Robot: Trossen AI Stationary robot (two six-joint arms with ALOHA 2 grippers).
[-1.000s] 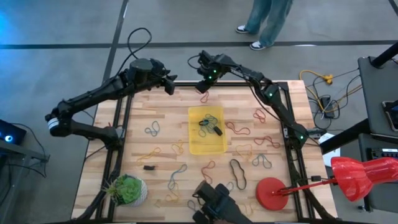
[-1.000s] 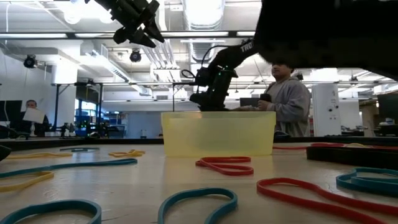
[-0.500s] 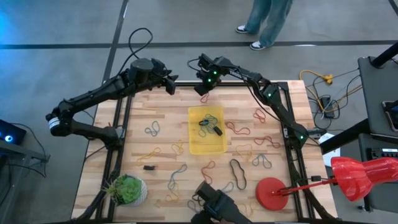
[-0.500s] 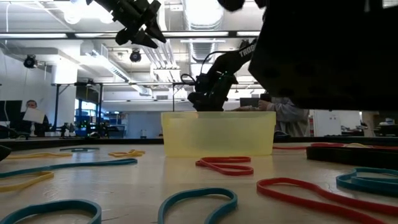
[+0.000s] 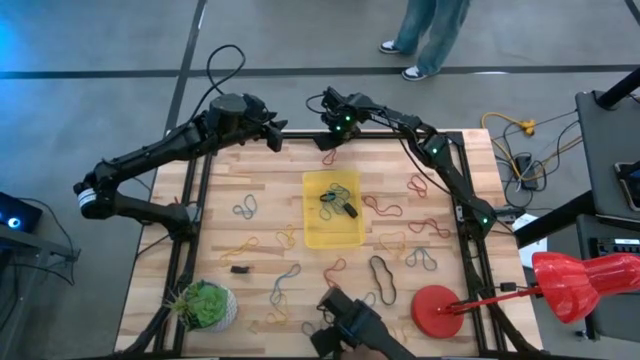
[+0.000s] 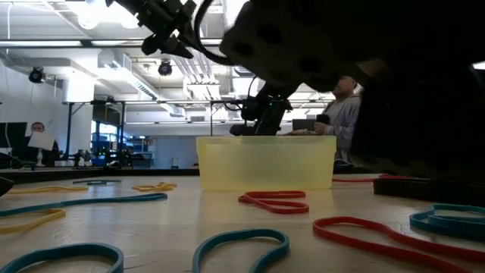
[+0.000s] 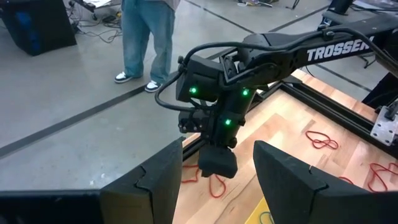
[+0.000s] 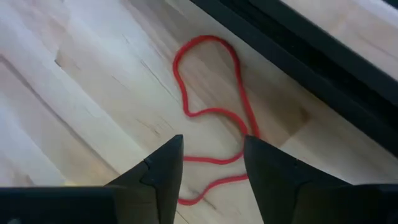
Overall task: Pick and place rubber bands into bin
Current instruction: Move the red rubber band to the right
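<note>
1. A wooden table (image 5: 260, 190) seen from above, with the bin (image 5: 332, 208), a translucent yellow tray, lying near its middle. All places below are given relative to this bin.
2. Inside the bin lie a few rubber bands (image 5: 338, 200), dark and greenish, tangled together.
3. Many more loose bands are scattered on the table all around the bin: blue, yellow, red, orange and one large black loop (image 5: 382, 277) on the side of the bin nearest the red disc.
4. The right gripper (image 5: 328, 143) hangs beyond the bin's far edge, close to the table's back rail. Its fingers are parted with nothing between them.
5. Directly beneath it lies a red rubber band (image 8: 211, 112), a twisted loop flat on the wood beside the black frame rail. The right wrist view shows the two fingers apart, above the loop and not gripping it.
6. The left gripper (image 5: 275, 135) is raised above the table's far corner, away from the bin. Its fingers stand wide apart and hold nothing.
7. A green plant ball (image 5: 205, 304) sits at the near corner, and a round red disc (image 5: 436, 311) at the other near corner.
8. A person's legs (image 5: 432, 35) show on the floor beyond the table.
</note>
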